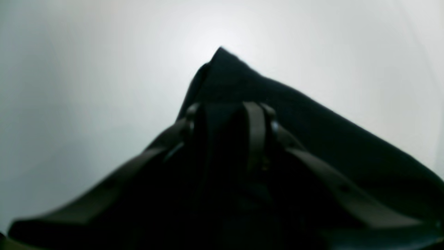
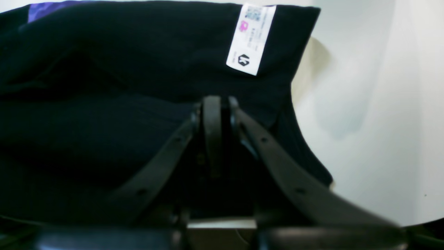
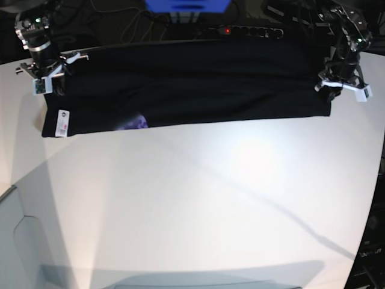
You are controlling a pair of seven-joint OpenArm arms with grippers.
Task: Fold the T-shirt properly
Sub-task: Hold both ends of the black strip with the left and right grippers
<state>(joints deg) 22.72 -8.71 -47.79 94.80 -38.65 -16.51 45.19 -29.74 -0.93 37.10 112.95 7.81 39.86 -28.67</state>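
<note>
**A:** Where is the T-shirt (image 3: 198,90) right now?

**B:** Stretched in a long black band along the far edge of the white bench (image 3: 198,205), running from the far-left corner to the far-right corner. Its long axis lies left to right across the bench. The white label (image 3: 61,123) sits at the end by the far-left corner, and a sliver of purple print (image 3: 133,124) peeks out along the near edge.

**A:** And the grippers?

**B:** The right gripper (image 2: 216,114) has its fingers pinched tight on the cloth just behind the label end; the wrist view shows them together with fabric bunched around them. The left gripper (image 1: 230,118) is closing on the opposite end, its fingers around a raised peak of black cloth.

**A:** So what does this step need?

**B:** My judgement: both ends are to be held for a lengthwise fold or a drag toward the near edge. Keep the two arms level and moving at the same pace, with even tension so the band stays straight. The near edge sags slightly in the middle, so slack there could crease. Release only once the layers lie flat and the edges align.
</note>
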